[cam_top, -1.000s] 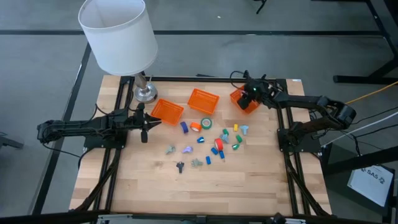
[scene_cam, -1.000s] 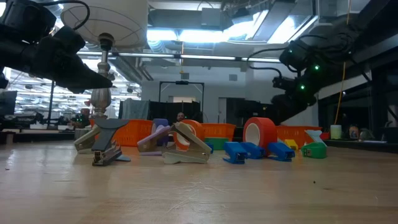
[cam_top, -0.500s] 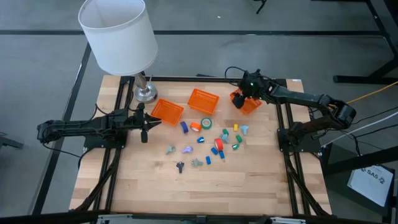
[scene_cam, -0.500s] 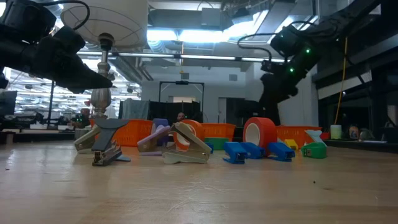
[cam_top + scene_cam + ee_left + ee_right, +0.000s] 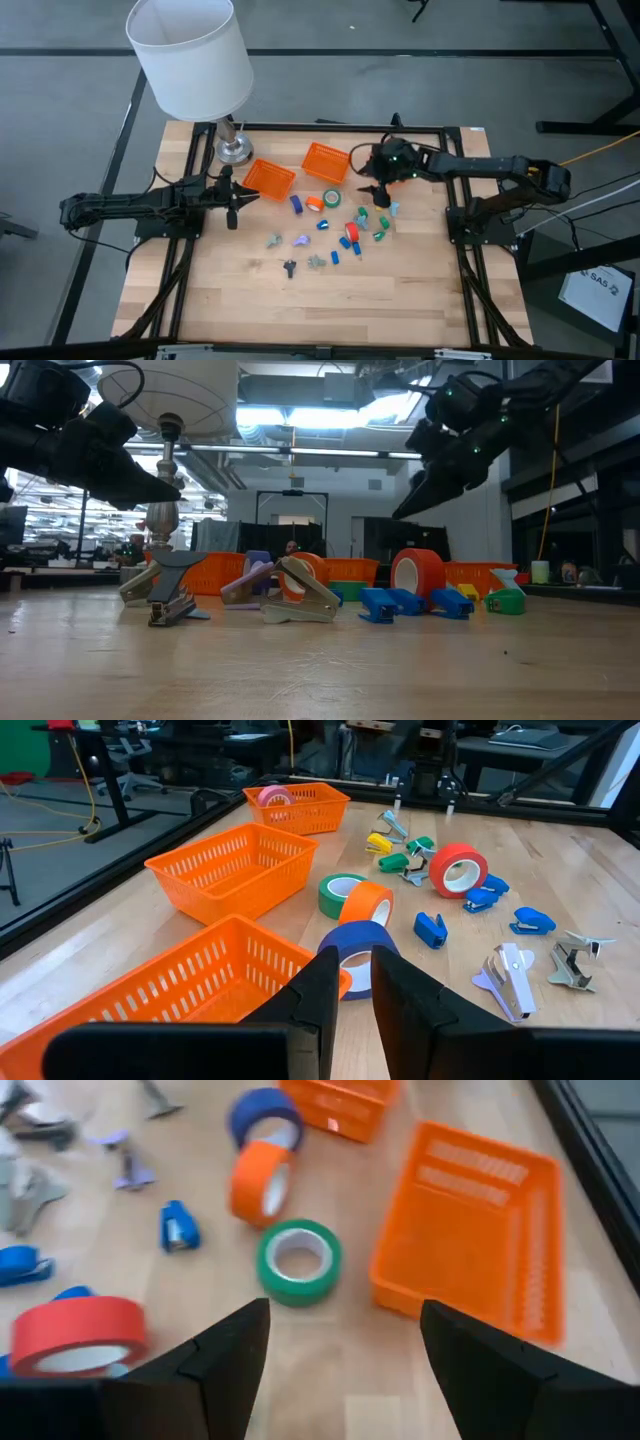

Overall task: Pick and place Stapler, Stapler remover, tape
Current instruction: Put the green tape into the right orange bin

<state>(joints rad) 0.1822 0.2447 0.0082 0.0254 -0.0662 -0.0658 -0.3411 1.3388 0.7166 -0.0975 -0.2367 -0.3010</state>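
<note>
Since a second ago, the right gripper (image 5: 372, 189) has been swung away from the far right basket toward the table's middle, and it is now held above the scatter of small items with its two dark, wedge-shaped fingers (image 5: 215, 1355) spread wide and nothing between them. Beneath it, in the right wrist view, a glossy green tape roll (image 5: 298, 1263) is seen lying flat on the pale wooden table (image 5: 240, 290), with an orange roll (image 5: 261, 1183) standing on edge just beyond it, a blue roll (image 5: 265, 1115) farther off, and a broad red roll (image 5: 80, 1333) near the gripper's own finger. A rectangular orange basket (image 5: 472, 1230) of latticed plastic is seen just beside the green roll.

The left gripper (image 5: 231, 208) is kept at the table's left side, near the left orange basket (image 5: 268, 179); its flat dark fingers (image 5: 325, 990) are nearly together with only a narrow gap, and nothing is gripped. A pink tape roll (image 5: 273, 796) is seen lying inside the far basket (image 5: 298, 807) in the left wrist view.

Small blue blocky staplers (image 5: 431, 928) and winged, metallic staple removers (image 5: 510, 977) are scattered over the wood to the near side of the rolls. A lamp (image 5: 190, 55) with a white drum shade stands at the far left corner on a shiny round base.
</note>
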